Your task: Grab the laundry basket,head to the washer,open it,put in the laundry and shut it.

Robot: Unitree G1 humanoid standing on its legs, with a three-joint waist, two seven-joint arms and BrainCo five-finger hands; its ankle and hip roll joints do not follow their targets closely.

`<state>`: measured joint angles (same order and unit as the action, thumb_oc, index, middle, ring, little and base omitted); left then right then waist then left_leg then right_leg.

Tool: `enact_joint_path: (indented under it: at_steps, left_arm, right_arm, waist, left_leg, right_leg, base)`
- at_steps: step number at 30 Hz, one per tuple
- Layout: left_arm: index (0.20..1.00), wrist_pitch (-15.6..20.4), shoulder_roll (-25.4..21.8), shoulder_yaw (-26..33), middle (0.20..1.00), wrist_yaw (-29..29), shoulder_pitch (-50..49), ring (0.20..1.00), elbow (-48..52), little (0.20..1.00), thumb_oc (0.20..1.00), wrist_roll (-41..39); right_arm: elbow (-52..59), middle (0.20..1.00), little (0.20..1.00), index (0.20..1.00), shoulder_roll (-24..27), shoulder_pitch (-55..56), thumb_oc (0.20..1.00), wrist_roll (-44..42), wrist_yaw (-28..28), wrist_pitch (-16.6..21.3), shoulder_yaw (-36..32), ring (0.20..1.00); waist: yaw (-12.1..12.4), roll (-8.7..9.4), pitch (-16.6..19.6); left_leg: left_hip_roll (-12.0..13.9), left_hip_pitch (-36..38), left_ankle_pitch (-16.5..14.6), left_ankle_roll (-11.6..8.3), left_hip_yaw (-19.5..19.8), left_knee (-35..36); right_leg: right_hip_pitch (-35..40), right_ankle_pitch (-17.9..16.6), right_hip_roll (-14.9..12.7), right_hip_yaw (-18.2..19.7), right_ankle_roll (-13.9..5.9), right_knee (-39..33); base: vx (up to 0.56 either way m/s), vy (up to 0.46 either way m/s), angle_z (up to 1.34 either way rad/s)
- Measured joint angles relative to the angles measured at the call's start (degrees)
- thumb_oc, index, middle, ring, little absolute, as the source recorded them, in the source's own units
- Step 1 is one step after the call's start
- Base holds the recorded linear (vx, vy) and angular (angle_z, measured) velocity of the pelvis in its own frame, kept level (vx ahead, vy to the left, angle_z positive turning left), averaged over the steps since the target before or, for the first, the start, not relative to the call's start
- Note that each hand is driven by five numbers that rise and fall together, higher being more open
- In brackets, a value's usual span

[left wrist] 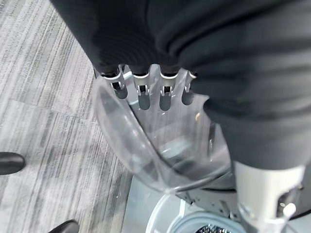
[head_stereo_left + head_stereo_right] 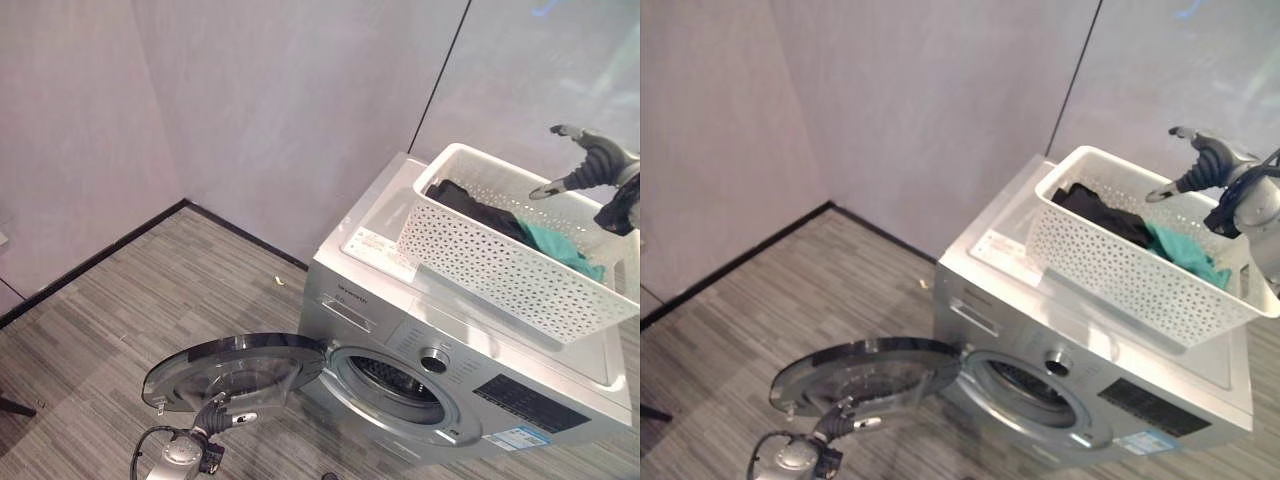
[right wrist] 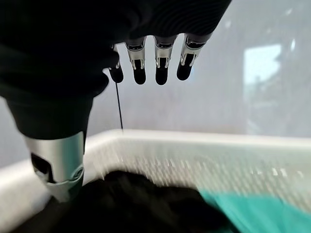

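Washer [image 2: 470, 380] stands with door [image 2: 235, 370] swung open. Laundry basket [image 2: 500, 255] rests on its top, toward the rear right corner, dark and teal laundry [image 2: 520, 232] inside. Loading and shutting remain. Right hand [image 2: 585, 165] hovers released above basket; left hand [image 2: 215, 418] released beside door.

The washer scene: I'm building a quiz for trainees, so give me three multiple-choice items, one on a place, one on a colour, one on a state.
1. Where is the laundry basket?
A. on the floor
B. on top of the washer
C. inside the drum

2. What colours are the clothes in it?
A. black and teal
B. red and white
C. yellow only

3. How is the washer door?
A. shut
B. removed
C. swung open

Answers: B, the basket rests on the washer's lid. A, dark and teal cloth lie inside. C, the round door hangs out leftward, baring the drum.
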<state>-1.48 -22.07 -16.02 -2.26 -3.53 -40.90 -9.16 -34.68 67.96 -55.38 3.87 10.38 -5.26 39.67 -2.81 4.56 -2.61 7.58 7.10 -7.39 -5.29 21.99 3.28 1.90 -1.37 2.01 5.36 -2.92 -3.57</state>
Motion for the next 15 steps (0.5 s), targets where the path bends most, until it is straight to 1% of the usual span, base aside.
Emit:
enact_joint_path:
  at_steps: [1, 4, 6, 8, 12, 15]
  left_arm:
    - [1.000, 0.00, -0.09, 0.07, 1.000, -0.30, -0.09, 1.000, -0.01, 1.000, 1.000, -0.11]
    - [1.000, 0.00, -0.11, 0.06, 1.000, -0.45, -0.65, 1.000, -0.18, 1.000, 1.000, -1.84]
    - [1.000, -0.01, -0.11, 0.05, 1.000, -0.46, -1.07, 1.000, -0.24, 1.000, 1.000, -2.14]
    - [1.000, 0.00, -0.07, -0.09, 1.000, -0.47, -1.02, 1.000, -0.54, 1.000, 1.000, -2.20]
    - [1.000, -0.01, -0.08, -0.23, 1.000, -0.45, -0.80, 1.000, -0.96, 1.000, 1.000, -2.23]
    - [1.000, 0.00, -0.07, -0.65, 1.000, -0.45, -0.28, 1.000, -1.07, 1.000, 1.000, -2.24]
  right_arm:
    - [-1.03, 1.000, 1.000, 1.000, -0.95, -0.48, 1.000, 1.33, 0.59, 0.06, 0.61, 1.000]
    - [-2.29, 1.000, 1.000, 1.000, -1.97, -0.93, 1.000, 1.51, 1.24, 0.10, 0.83, 1.000]
    - [-2.55, 1.000, 1.000, 1.000, -2.27, -0.98, 1.000, 1.50, 1.35, 0.11, 0.88, 1.000]
    - [-2.75, 1.000, 1.000, 1.000, -2.37, -1.32, 1.000, 1.52, 1.54, 0.11, 1.07, 1.000]
    - [-4.35, 1.000, 1.000, 1.000, -3.34, -2.24, 1.000, 1.57, 2.52, 0.17, 3.35, 1.000]
    - [-4.54, 1.000, 1.000, 1.000, -3.95, -2.37, 1.000, 1.75, 2.61, 0.22, 3.37, 1.000]
  waist:
    - [0.24, -0.03, -0.56]
    - [0.56, -0.23, -1.20]
    - [0.85, -0.21, -1.39]
    - [1.02, -0.20, -2.39]
    - [1.31, 0.11, -3.02]
    - [1.41, 0.27, -3.28]
  left_leg:
    - [-0.02, -0.25, 0.07, -0.12, 0.11, -0.11]
    - [0.13, -1.76, 0.24, -0.38, 0.96, -0.05]
    - [0.20, -2.66, 0.46, -0.75, 1.01, -0.06]
    - [0.25, -3.18, 0.61, -0.97, 1.03, -0.10]
    - [0.33, -4.09, 0.62, -0.98, 0.98, -0.14]
    - [0.34, -5.00, 0.68, -1.07, 0.92, -0.19]
  right_leg:
    - [-0.22, -0.14, 0.00, -0.13, -0.02, -0.15]
    - [-1.10, -0.38, -0.01, -1.00, 0.20, -0.60]
    - [-1.84, -0.43, 0.04, -1.23, 0.28, -0.59]
    - [-2.07, -0.49, 0.08, -1.50, 0.35, -0.61]
    - [-3.02, -0.51, 0.18, -1.52, 0.37, -0.59]
    - [-4.04, -0.58, 0.21, -1.48, 0.43, -0.32]
  base:
    - [0.02, -0.004, 0.06]
    - [-0.03, -0.014, 0.14]
    - [-0.03, -0.024, 0.11]
    - [-0.02, -0.025, 0.07]
    - [0.00, 0.000, 0.00]
    - [0.00, 0.000, 0.00]
